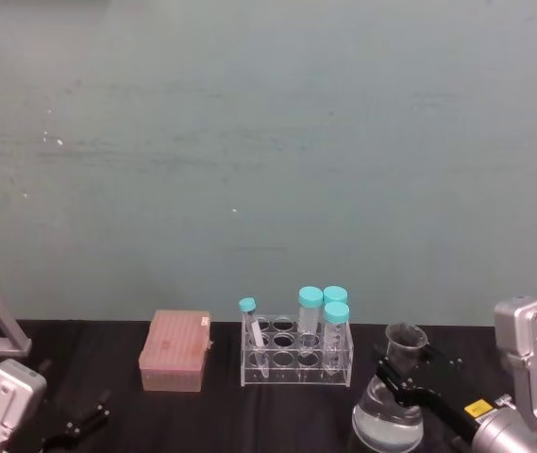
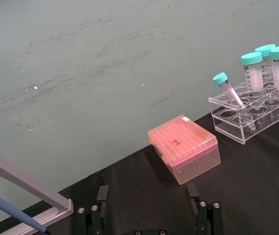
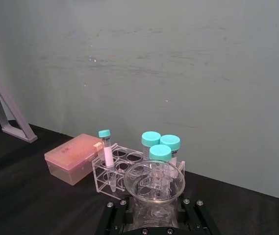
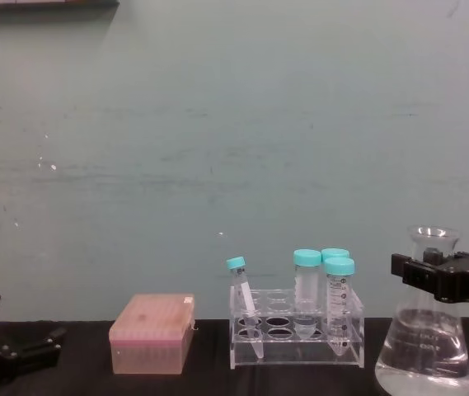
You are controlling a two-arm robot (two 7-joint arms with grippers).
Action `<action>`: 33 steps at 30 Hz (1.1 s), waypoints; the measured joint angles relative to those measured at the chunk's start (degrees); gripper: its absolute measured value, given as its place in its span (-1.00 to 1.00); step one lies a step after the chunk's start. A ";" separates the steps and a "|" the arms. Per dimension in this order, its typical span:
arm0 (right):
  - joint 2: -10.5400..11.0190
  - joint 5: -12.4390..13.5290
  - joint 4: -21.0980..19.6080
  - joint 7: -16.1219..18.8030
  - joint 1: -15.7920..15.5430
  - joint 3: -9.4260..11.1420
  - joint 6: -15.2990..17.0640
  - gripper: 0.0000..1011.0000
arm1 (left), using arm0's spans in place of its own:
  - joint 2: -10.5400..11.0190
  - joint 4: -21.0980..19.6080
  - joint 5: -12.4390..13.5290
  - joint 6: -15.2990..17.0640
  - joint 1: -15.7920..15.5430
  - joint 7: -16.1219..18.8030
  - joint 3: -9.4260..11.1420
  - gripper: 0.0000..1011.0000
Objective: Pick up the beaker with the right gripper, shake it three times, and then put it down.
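The black table [image 1: 249, 415] runs beneath both sets of jaws. Now the beaker [image 4: 424, 355], clear liquid in its wide base: it sits right between the jaws of the right gripper [image 4: 429, 276], which are clamped on its narrow neck, just under the flared rim. The pink box [image 2: 184, 147] lies ahead of the left gripper [image 2: 148, 196], whose jaws stand wide, holding nothing. Just beyond the right jaws is the clear rack [image 4: 296, 346], holding four teal-capped tubes [image 4: 307, 280].
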 joint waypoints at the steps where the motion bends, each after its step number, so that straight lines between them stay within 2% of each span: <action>1: 0.00 0.00 0.00 0.00 0.00 0.00 -0.01 -0.10 | 0.00 0.00 0.00 0.00 0.00 0.00 0.00 0.98; 28: 0.06 0.12 0.01 -0.01 0.06 0.05 -0.24 -0.10 | 0.00 0.00 0.00 0.00 0.00 0.00 0.00 0.98; 30: -0.18 1.18 0.14 0.75 0.03 0.40 -0.40 -0.10 | 0.00 0.00 0.00 0.00 0.00 0.00 0.00 0.98; 33: -1.56 6.54 0.64 3.33 -0.34 1.97 -0.41 -0.10 | 0.00 0.00 0.00 0.00 0.00 0.00 0.00 0.98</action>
